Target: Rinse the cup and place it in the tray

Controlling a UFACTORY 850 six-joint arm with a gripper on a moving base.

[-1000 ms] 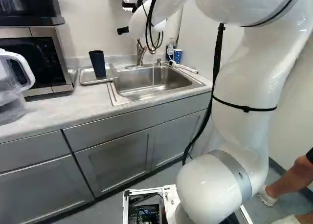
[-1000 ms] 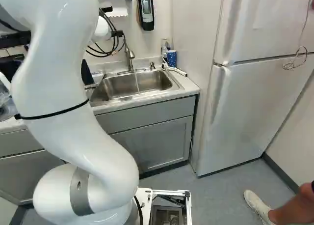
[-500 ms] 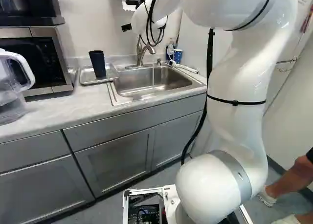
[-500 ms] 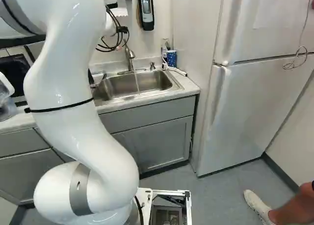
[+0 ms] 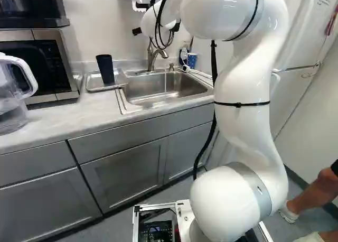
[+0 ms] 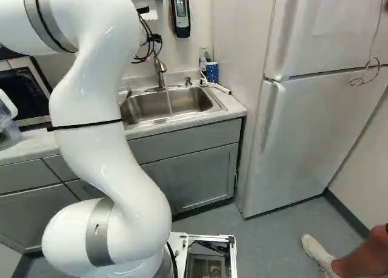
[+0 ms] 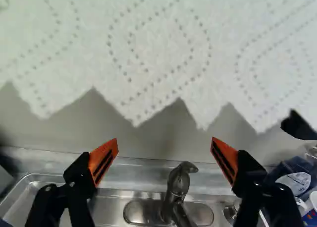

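The arm point(image 5: 248, 89) is shifting over a still base while the dark cup point(image 5: 105, 68) is staying in the tray point(image 5: 93, 89), so placing is looking done. A stream is probably still falling into the sink point(image 6: 160, 116); shutting it off is likely remaining. The gripper point(image 7: 164, 140) is standing wide, holding nothing, before the sink's back edge. The paper towel's point(image 7: 158, 53) jagged edge is hanging close; backing toward the sink's front edge is seeming roomier.

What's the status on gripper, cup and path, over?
Gripper open, nothing between fingers. Dark cup standing in tray. Paper towel hanging ahead of gripper.
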